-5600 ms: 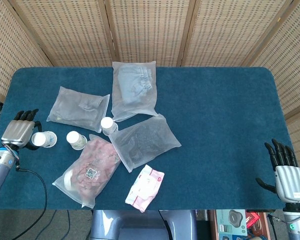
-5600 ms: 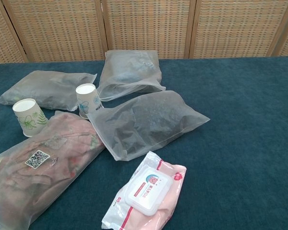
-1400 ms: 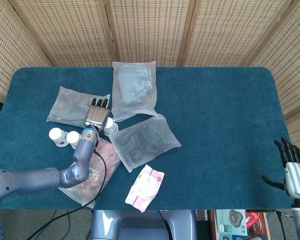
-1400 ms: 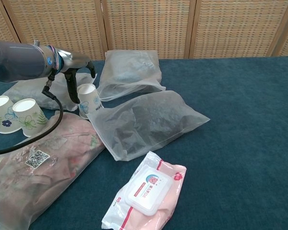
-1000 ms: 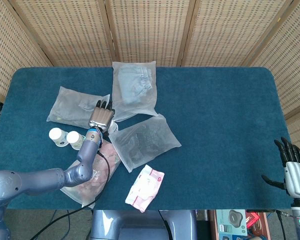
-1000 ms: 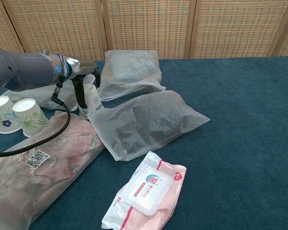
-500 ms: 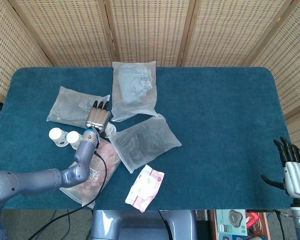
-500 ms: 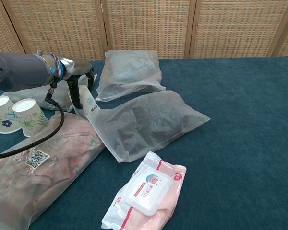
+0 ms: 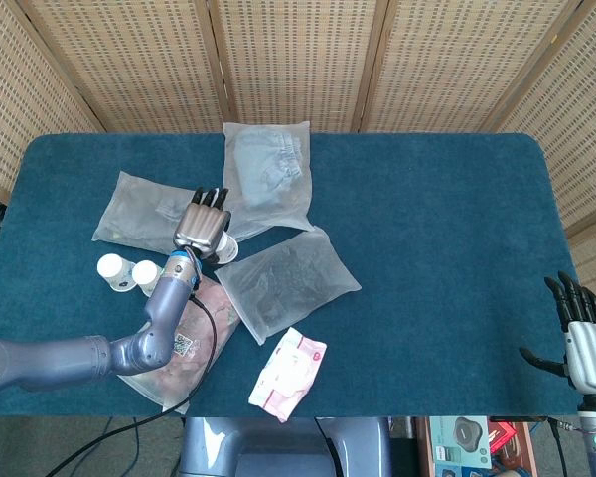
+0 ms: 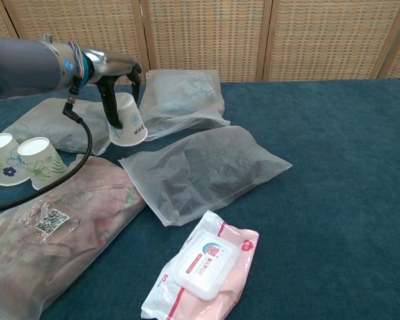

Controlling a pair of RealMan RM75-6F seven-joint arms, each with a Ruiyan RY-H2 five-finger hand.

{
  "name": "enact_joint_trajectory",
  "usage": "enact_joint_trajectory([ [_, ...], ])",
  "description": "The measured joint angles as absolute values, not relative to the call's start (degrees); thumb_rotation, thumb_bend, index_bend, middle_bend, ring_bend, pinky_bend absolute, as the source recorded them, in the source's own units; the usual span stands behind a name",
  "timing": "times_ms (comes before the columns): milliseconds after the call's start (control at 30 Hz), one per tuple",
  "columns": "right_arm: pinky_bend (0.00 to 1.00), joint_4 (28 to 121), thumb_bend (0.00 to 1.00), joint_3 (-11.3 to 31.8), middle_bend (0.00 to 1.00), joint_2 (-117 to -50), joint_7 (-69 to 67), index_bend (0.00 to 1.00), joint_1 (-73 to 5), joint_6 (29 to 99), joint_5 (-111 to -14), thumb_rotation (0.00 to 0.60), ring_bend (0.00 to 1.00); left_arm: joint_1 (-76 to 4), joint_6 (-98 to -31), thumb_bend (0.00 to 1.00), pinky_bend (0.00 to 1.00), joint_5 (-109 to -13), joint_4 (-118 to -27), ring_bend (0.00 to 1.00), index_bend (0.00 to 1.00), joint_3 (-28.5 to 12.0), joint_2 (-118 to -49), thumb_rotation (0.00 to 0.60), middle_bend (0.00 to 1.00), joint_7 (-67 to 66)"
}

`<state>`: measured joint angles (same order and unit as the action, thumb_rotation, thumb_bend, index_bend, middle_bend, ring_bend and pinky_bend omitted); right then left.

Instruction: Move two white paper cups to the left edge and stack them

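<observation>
The left hand [image 10: 117, 83] is holding a white paper cup [image 10: 128, 120] above the table [image 9: 427, 219], its fingers closed around the cup's upper part. The cup is tilting, with its open mouth pointing down and toward the near side, and it is not touching the cloth. In the head view the same hand [image 9: 201, 229] is sitting over the cup, so only the cup's rim is showing just to the right of it. Two other paper cups [image 10: 25, 160] are standing upside down side by side at the left part of the table, touching each other; one is carrying a blue flower print and the other a green leaf print. They are just beside the far left corner of the pink-filled bag [image 10: 53, 233]. A frosted bag with dark contents [image 10: 203, 167] is lying right of the held cup, and two more frosted bags [image 9: 266, 179] are lying on the far side. A pink wipes pack [image 10: 203, 267] is lying near the front edge. The right hand [image 9: 576, 333] is resting at the near right corner, off the table, holding nothing, with its fingers straight and a little apart.
</observation>
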<state>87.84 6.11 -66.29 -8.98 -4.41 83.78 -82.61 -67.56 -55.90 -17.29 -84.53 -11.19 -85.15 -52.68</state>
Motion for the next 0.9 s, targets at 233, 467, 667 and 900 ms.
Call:
enact_joint_trajectory([
  [233, 0.00, 88.4, 0.09, 5.8, 0.00, -66.3, -8.2, 0.00, -4.3, 84.3, -83.4, 0.600, 0.00, -65.6, -60.1, 0.17, 0.00, -20.1, -95.6, 0.00, 0.44, -11.3, -75.3, 0.600, 0.00, -51.8],
  [467, 0.00, 89.1, 0.09, 5.6, 0.00, -66.4, -7.0, 0.00, -4.2, 84.9, -84.0, 0.600, 0.00, -61.7, -61.8, 0.17, 0.00, -23.7, -103.3, 0.00, 0.44, -9.3, -65.7, 0.600, 0.00, -50.0],
  [667, 0.00, 89.8, 0.09, 5.3, 0.00, -66.5, -5.8, 0.00, -4.1, 85.4, -84.7, 0.600, 0.00, -56.5, -61.1, 0.17, 0.00, -28.8, -106.1, 0.00, 0.44, -6.8, -60.5, 0.600, 0.00, -44.2],
  [900, 0.00, 90.1, 0.09, 5.2, 0.00, -66.6, -4.8, 0.00, -4.1, 85.5, -84.8, 0.600, 0.00, -51.7, -58.5, 0.17, 0.00, -32.8, -105.2, 0.00, 0.44, -3.5, -57.9, 0.600, 0.00, -38.4],
])
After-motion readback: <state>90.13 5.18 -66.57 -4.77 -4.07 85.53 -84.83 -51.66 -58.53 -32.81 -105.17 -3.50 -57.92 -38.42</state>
